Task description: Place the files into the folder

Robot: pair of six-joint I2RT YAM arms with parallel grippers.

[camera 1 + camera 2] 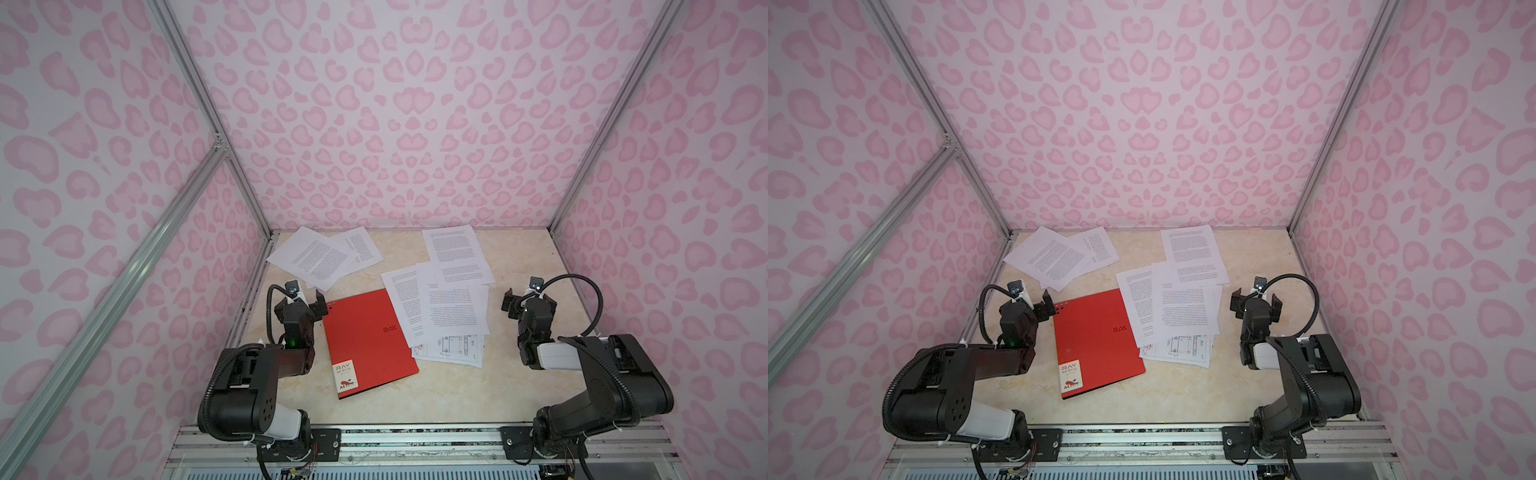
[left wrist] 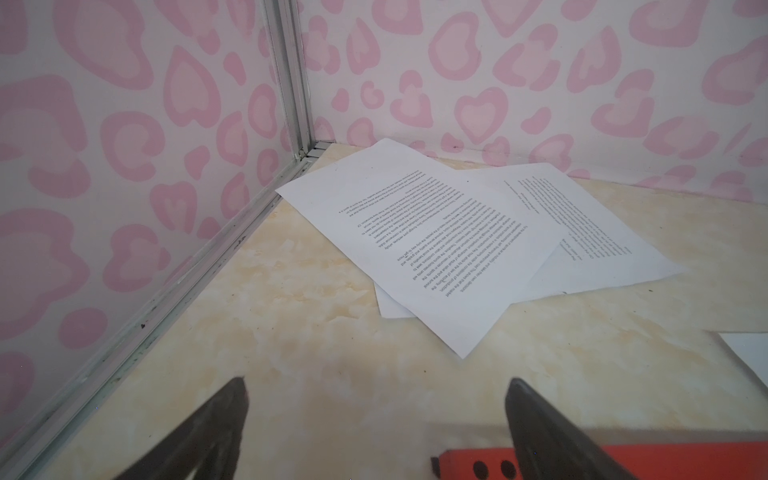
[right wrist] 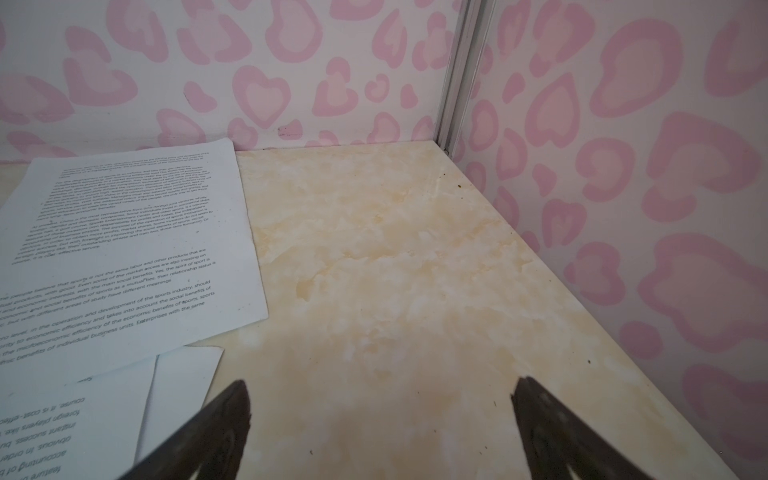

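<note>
The red folder (image 1: 365, 340) (image 1: 1096, 340) lies shut on the table, white sticker at its near corner. The files are loose white sheets in two heaps: one at the back left (image 1: 320, 255) (image 2: 436, 241), a larger one right of the folder (image 1: 444, 299) (image 3: 124, 249), with a line-drawing sheet (image 1: 453, 351) at its near end overlapping the folder's edge. My left gripper (image 1: 300, 305) (image 2: 376, 382) hangs open at the folder's far left corner (image 2: 469, 463), holding nothing. Also open and empty, my right gripper (image 1: 529, 305) (image 3: 382, 380) hovers over bare table right of the larger heap.
The beige marble table (image 1: 415, 399) is boxed in by pink-patterned walls (image 1: 415, 124) at the back and both sides. Aluminium rails (image 1: 249, 299) run along the table's left edge and the corners. Both arm bases sit on the front rail (image 1: 415, 440).
</note>
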